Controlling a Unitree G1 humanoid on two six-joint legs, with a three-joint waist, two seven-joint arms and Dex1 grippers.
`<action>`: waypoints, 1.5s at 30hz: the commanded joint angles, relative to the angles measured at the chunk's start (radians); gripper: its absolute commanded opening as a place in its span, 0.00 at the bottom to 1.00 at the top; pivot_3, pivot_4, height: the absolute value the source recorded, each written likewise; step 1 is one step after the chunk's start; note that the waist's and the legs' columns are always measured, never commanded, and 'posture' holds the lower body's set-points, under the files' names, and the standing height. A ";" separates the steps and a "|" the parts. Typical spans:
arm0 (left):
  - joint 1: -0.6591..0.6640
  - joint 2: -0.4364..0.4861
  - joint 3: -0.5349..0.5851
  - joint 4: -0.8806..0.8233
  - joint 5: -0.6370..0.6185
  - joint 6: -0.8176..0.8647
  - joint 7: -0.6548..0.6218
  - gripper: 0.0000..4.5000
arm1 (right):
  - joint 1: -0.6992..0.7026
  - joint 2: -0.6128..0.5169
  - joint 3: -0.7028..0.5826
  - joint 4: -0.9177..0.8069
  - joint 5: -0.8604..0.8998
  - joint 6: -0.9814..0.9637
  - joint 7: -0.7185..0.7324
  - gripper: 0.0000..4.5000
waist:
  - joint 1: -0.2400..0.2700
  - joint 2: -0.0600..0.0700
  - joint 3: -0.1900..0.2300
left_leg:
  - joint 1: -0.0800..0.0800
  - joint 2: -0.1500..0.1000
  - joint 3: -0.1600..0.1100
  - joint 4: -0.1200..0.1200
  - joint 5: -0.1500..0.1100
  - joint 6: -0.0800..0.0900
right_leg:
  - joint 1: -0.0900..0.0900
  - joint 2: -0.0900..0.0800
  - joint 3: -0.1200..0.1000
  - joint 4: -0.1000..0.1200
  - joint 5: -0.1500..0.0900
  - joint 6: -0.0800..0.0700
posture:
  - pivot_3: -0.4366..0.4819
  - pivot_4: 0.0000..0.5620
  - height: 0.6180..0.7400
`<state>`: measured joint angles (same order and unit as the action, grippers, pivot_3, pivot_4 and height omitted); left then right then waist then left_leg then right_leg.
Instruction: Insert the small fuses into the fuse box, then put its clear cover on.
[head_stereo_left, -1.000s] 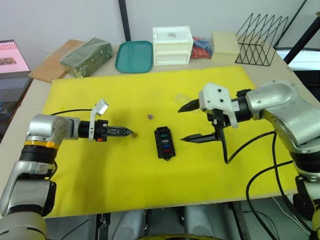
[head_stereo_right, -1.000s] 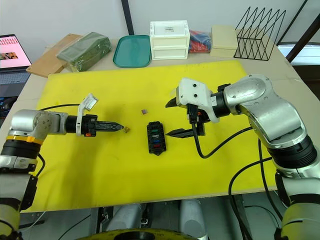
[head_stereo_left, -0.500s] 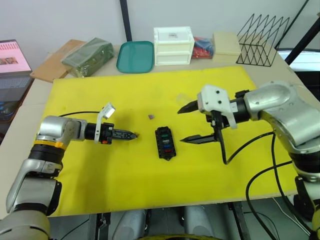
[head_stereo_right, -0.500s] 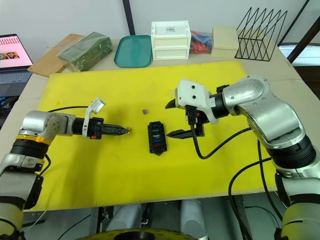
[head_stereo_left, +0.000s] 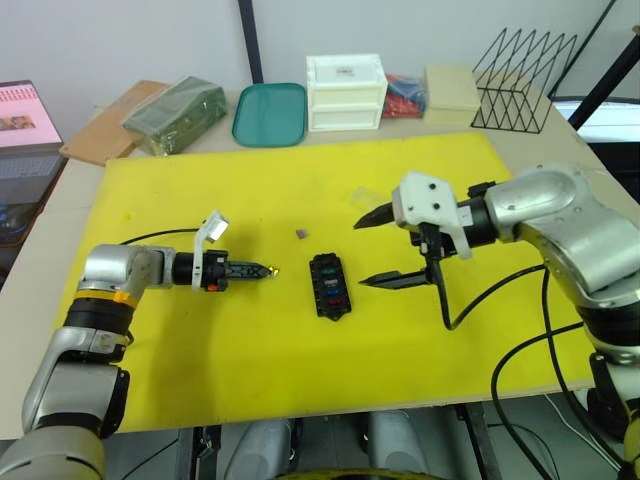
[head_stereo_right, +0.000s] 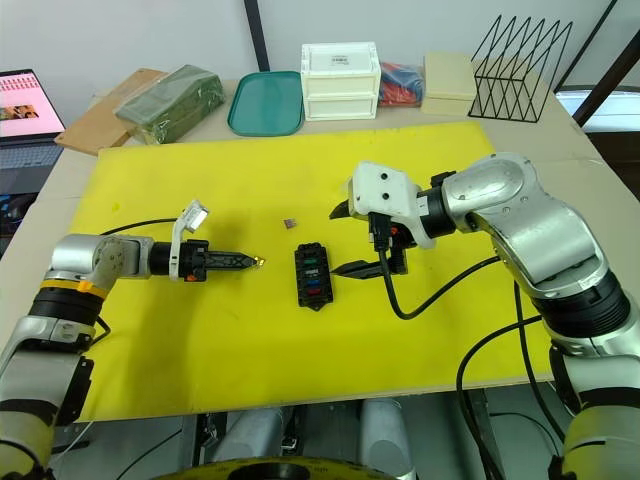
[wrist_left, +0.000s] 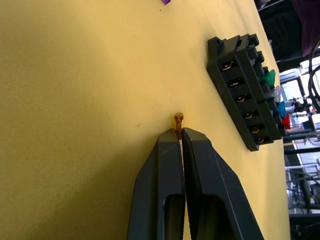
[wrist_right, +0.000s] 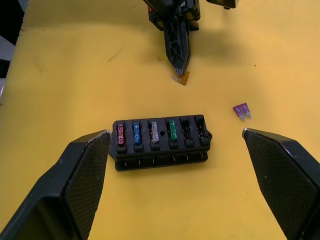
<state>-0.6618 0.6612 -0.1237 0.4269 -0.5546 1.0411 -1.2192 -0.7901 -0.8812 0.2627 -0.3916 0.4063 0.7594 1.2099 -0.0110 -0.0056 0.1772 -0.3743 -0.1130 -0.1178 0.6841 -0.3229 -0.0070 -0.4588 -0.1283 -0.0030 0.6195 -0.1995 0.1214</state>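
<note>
**Four fuses seated, two slots still open**

The left gripper (head_stereo_right: 258, 262) lies low over the yellow mat (head_stereo_right: 200, 340), its fingers pinched together on an amber fuse (wrist_left: 178, 120) at their very tips. Just beyond those tips sits the fuse box (wrist_right: 160, 141), flat on the mat between the two arms. Four of its slots are filled (red, blue, a pale grey one and green, in a row), and two at one end look empty.

The right gripper (head_stereo_right: 353, 240) hovers to the right of the box with its jaws spread wide and nothing between them. A purple fuse (wrist_right: 242, 110) lies loose on the mat a little past the box.

So the insertion looks about two-thirds done: the amber fuse is in hand, the purple one still needs picking up.

Further back a faint clear shape, possibly the clear cover (head_stereo_left: 362, 196), rests on the mat, not yet fitted.
</note>
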 joint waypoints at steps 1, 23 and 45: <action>0.026 0.014 0.013 0.002 0.023 -0.015 0.010 0.01 | -0.029 0.006 -0.013 -0.029 0.000 -0.006 -0.004 1.00 | 0.000 0.000 0.000 | 0.000 0.000 0.000 0.000 0.000 0.000 | 0.000 0.000 0.000 0.000 0.000 0.000 | 0.48 0.27 1.00; 0.097 -0.047 0.295 -0.685 -0.340 -0.049 0.120 0.00 | -0.237 0.202 -0.180 0.125 0.359 0.589 -0.141 0.96 | 0.000 0.000 0.000 | -0.001 0.000 -0.001 0.000 0.000 0.000 | 0.000 -0.001 0.000 -0.001 0.000 -0.001 | 0.48 0.27 1.00; 0.086 -0.040 0.244 -0.719 -0.352 -0.100 0.170 0.00 | -0.288 0.310 -0.247 0.180 0.498 0.741 -0.322 0.30 | -0.002 0.000 0.000 | -0.001 0.000 0.000 0.000 0.000 0.000 | 0.000 0.000 0.000 -0.001 0.001 -0.001 | 0.48 0.27 1.00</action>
<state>-0.5599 0.6067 0.1195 -0.2774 -0.9023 0.9598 -1.0475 -1.0421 -0.5687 0.0495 -0.2101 0.8817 1.4997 0.8899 -0.0128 -0.0059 0.1773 -0.3749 -0.1127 -0.1180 0.6839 -0.3228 -0.0072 -0.4593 -0.1283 -0.0026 0.6189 -0.1990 0.1205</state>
